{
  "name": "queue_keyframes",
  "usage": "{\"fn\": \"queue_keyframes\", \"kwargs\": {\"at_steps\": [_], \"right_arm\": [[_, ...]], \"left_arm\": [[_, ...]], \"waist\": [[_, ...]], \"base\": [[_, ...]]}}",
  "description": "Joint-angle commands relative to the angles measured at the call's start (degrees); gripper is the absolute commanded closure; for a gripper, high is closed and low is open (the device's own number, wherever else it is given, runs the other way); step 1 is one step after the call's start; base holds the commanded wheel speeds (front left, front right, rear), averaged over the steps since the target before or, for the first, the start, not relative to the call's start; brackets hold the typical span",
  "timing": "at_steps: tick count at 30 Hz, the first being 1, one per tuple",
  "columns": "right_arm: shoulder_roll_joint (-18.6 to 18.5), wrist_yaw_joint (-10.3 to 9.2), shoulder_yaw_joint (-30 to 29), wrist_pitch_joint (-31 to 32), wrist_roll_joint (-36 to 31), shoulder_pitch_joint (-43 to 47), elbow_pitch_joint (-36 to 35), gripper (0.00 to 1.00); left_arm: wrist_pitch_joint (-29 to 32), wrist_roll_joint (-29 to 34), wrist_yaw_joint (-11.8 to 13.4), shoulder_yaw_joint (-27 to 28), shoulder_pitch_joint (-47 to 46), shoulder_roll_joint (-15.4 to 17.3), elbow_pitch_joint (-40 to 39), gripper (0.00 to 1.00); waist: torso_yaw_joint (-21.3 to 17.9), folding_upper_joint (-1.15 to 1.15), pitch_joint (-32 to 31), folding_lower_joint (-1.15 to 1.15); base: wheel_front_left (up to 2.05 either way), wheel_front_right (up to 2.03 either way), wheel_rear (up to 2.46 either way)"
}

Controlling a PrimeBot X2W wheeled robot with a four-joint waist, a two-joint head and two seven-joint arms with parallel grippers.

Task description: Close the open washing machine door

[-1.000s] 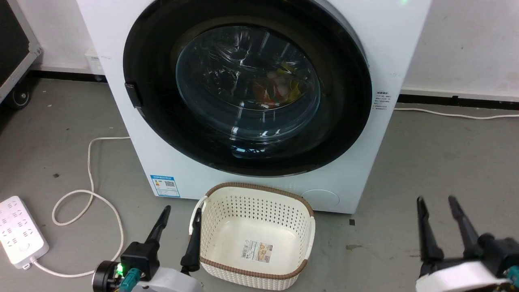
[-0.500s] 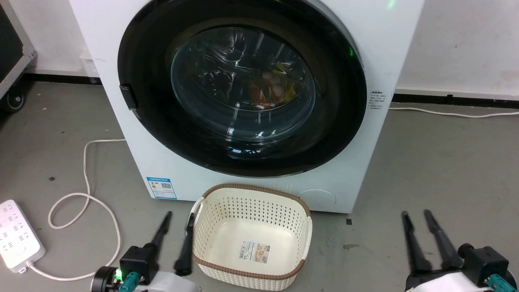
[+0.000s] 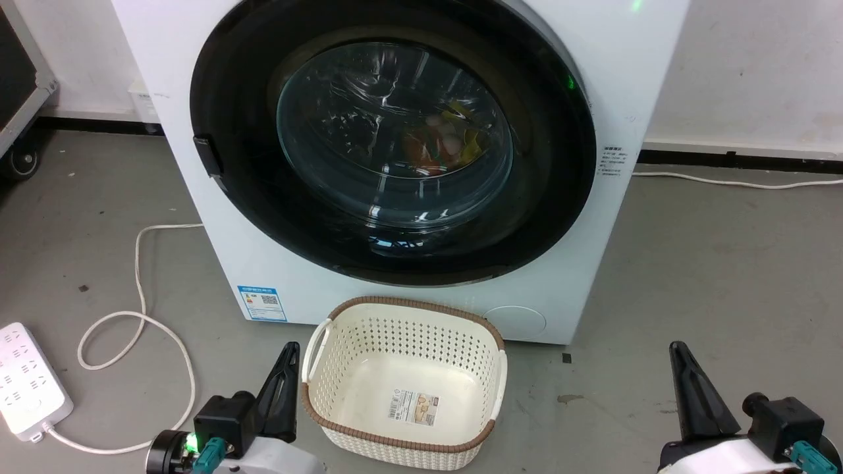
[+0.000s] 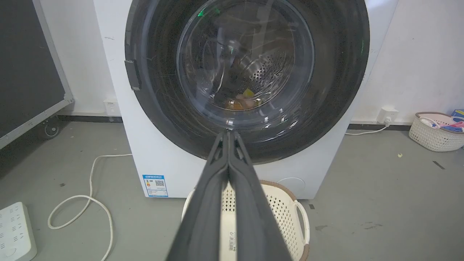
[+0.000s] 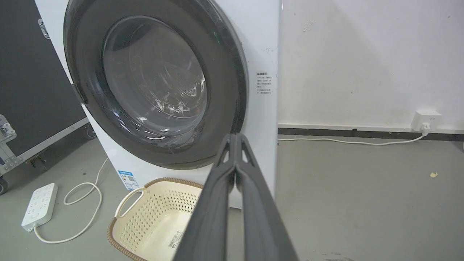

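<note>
The washing machine door [image 3: 395,145] lies flat against the white front of the washing machine [image 3: 276,263], its wide black rim covering almost the whole width. It is up and ahead of both end effectors and well apart from them. The left end effector [image 3: 290,352] sits low at the near left with its two dark fingers pressed together and nothing between them. The right end effector [image 3: 676,350] sits low at the near right, closed and empty in the same way. In the left wrist view the closed tip [image 4: 229,133] lines up under the bottom of the door's glass bowl. In the right wrist view the tip [image 5: 235,136] points at the door's lower right rim.

The top of the door is cut off in the head view. Whether the catch is fully home cannot be told, though a small black tab [image 3: 209,155] shows on the rim's left edge. Behind the glass some coloured items [image 3: 441,141] lie in the drum, blurred by reflections.

A cream perforated basket [image 3: 408,301] with a brown rim stands on the grey floor between the end effectors and the machine, just beside the left fingers. A white power strip [image 3: 26,378] and its looped cable [image 3: 141,263] lie on the floor to the left. A black case on castors [image 3: 23,161] stands beyond them. Another basket [image 4: 435,139], holding things, stands by the wall to the right.
</note>
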Motion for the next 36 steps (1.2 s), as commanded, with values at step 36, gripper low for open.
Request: {"fn": "queue_keyframes", "kwargs": {"at_steps": [36], "right_arm": [[0.13,-0.01,0.45,4.41,-2.94,-0.68,-2.66,1.0]], "left_arm": [[4.52,2.26,1.76,1.46,0.43,0.01,-3.74,1.0]], "waist": [[0.09,0.0,0.75,0.0]], "base": [[0.0,0.0,0.0]]}}
